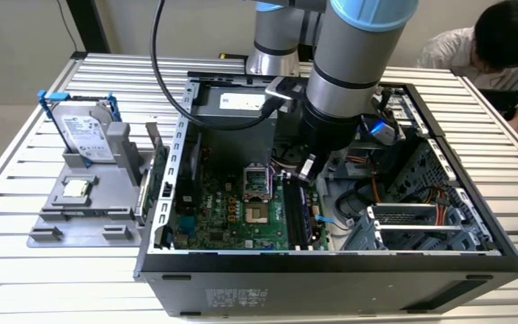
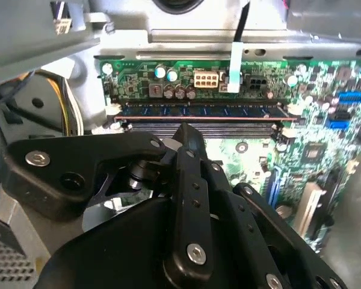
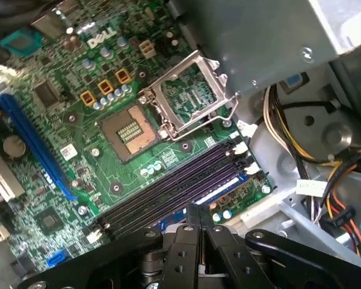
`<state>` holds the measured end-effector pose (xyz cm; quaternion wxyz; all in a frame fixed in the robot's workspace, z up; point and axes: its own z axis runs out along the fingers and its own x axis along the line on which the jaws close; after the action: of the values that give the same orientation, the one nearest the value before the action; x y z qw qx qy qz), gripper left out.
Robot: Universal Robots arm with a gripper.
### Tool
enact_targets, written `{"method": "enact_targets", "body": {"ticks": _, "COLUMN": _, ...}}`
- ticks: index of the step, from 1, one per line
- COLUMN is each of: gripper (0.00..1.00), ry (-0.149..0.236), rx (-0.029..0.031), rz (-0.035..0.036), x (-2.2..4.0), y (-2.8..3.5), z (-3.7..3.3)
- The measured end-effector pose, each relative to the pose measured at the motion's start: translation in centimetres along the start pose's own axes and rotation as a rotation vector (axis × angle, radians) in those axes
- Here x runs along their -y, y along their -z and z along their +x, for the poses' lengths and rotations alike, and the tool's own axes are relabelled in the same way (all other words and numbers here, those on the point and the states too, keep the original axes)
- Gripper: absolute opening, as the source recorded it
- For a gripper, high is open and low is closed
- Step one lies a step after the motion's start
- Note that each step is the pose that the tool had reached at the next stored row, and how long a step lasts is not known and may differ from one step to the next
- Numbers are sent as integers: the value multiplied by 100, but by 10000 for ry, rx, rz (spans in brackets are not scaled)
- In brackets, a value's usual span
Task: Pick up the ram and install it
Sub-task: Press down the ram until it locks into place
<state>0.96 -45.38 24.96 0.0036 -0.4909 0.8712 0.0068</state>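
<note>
The end effector (image 3: 200, 218), fingers pressed together, sits directly above the ram (image 2: 198, 111) (seated in its slot (image 3: 168, 191)), so installation appears nearly complete.

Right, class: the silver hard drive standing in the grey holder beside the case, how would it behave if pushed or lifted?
The hard drive looks a rigid metal block, so probably stiff and heavy for its size. Standing on edge in the grey holder, it may tip if pushed sideways.
</note>
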Motion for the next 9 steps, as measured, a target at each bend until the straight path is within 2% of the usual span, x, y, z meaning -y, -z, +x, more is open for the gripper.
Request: {"method": "enact_targets", "body": {"ticks": 9, "gripper": 0, "ry": 1594, "rx": -6, "rz": -9, "x": 0, "y": 0, "z": 0}}
